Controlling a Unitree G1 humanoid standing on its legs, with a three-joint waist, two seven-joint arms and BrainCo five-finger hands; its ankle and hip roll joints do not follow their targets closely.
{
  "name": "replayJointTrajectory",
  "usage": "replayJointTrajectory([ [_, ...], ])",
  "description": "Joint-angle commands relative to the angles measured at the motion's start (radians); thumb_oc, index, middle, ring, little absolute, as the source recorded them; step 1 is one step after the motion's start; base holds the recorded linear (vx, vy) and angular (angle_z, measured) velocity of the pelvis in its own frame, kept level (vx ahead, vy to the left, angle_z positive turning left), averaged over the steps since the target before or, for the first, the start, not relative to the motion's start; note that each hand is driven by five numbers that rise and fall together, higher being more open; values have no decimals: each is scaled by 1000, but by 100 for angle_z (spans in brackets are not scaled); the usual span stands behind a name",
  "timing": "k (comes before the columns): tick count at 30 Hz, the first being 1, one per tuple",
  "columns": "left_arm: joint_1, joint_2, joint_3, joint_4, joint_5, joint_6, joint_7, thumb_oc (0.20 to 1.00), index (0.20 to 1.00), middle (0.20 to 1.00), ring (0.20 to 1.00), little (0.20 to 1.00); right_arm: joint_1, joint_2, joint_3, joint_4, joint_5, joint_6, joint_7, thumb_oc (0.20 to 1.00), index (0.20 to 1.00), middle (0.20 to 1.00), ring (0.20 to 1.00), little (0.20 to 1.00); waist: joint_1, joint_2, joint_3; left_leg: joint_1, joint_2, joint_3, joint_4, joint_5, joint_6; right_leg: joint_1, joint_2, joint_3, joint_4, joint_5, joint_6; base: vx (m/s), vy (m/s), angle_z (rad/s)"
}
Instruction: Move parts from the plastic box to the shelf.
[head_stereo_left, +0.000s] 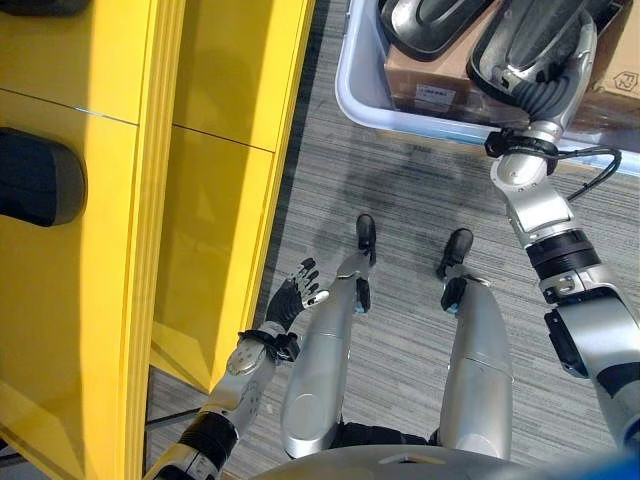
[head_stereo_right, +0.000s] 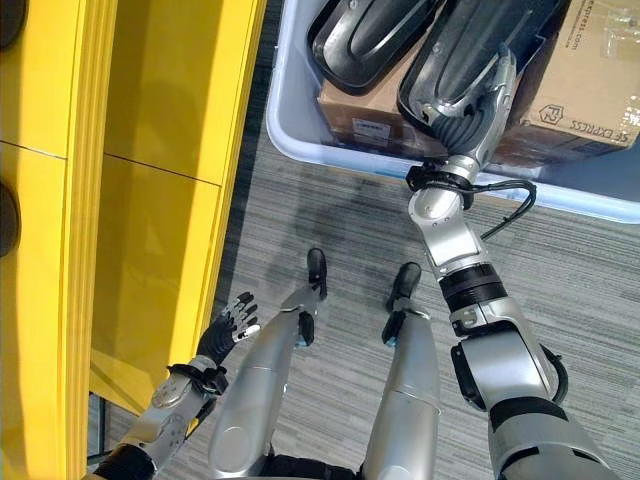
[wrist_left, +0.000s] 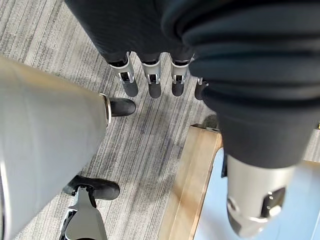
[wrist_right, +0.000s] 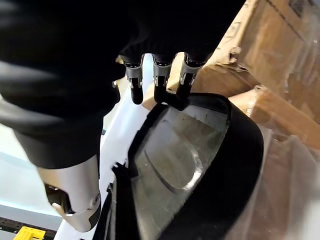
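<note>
Nearest, the left hand (head_stereo_left: 297, 292) hangs low beside the tall yellow metal shelf (head_stereo_left: 150, 200), fingers straight and relaxed — holding nothing. Farther out, the right hand (head_stereo_right: 470, 105) reaches into the pale blue plastic box (head_stereo_right: 300, 140), fingers open at the rim of a black curved plastic part (head_stereo_right: 455, 55) lying on brown cardboard cartons (head_stereo_right: 590, 80).

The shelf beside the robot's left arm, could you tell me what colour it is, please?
Bright yellow; the shelf shows best in the left eye view.
</note>
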Motion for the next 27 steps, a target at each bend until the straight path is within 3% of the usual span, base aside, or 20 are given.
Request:
replayJointTrajectory([
  [1,44,33,-27,-38,20,-12,-20,1000,1000,1000,1000,1000,-39,-58,-2,-9,199,-67,37,1000,1000,1000,1000,1000,3,77,-15,-30,-15,-45,57,-114,-11,60,38,31,81,-134,17,0,0,0],
  [5,42,37,-33,-29,17,-21,-27,1000,1000,1000,1000,1000,-47,-46,-58,82,348,-151,65,1000,1000,1000,1000,1000,4,81,-15,-40,-15,-45,61,-118,-12,47,41,33,93,-139,16,-6,3,1],
  [7,42,38,-43,-30,12,-28,-23,1000,1000,1000,1000,1000,-56,-54,-74,112,372,-156,86,1000,1000,1000,1000,1000,4,84,-15,-44,-16,-46,62,-119,-12,42,41,33,96,-140,16,0,0,0],
  [9,41,32,-44,-18,10,-37,-29,1000,1000,1000,1000,1000,-71,-60,-79,139,359,-174,84,1000,1000,1000,1000,1000,6,88,-15,-47,-16,-44,61,-120,-11,38,40,33,99,-142,16,-13,15,0],
  [11,45,30,-49,-13,10,-37,-40,1000,1000,1000,1000,1000,-90,-74,-78,140,259,-251,62,1000,1000,1000,1000,1000,8,95,-15,-52,-19,-41,59,-118,-11,34,39,35,97,-142,18,-17,18,0],
  [13,48,30,-52,-12,4,-40,-41,1000,1000,1000,1000,1000,-93,-79,-69,108,186,-282,31,1000,1000,1000,1000,1000,8,94,-15,-51,-19,-40,59,-119,-10,35,38,34,93,-140,20,0,0,0],
  [14,48,32,-52,-14,4,-39,-46,1000,1000,1000,1000,1000,-94,-85,-62,55,99,-275,15,1000,1000,1000,1000,1000,6,94,-15,-50,-20,-40,56,-118,-10,36,37,33,88,-137,22,0,0,0],
  [17,50,27,-49,-21,14,-35,-43,1000,1000,1000,1000,1000,-84,-86,-43,-21,82,-203,47,1000,1000,1000,1000,1000,1,94,-15,-46,-21,-37,55,-116,-11,37,37,37,82,-133,22,0,0,0],
  [23,55,40,-34,-4,10,-45,-64,1000,1000,1000,1000,1000,-90,-51,17,-23,267,-165,247,1000,1000,1000,1000,1000,12,92,-15,-43,-19,-40,54,-113,-12,44,32,30,70,-129,21,0,0,0],
  [27,57,48,-25,13,5,-54,-83,1000,1000,1000,1000,1000,-115,-37,50,8,317,-135,327,1000,1000,1000,1000,1000,24,89,-15,-38,-19,-44,59,-114,-13,53,26,19,73,-128,22,0,0,0],
])
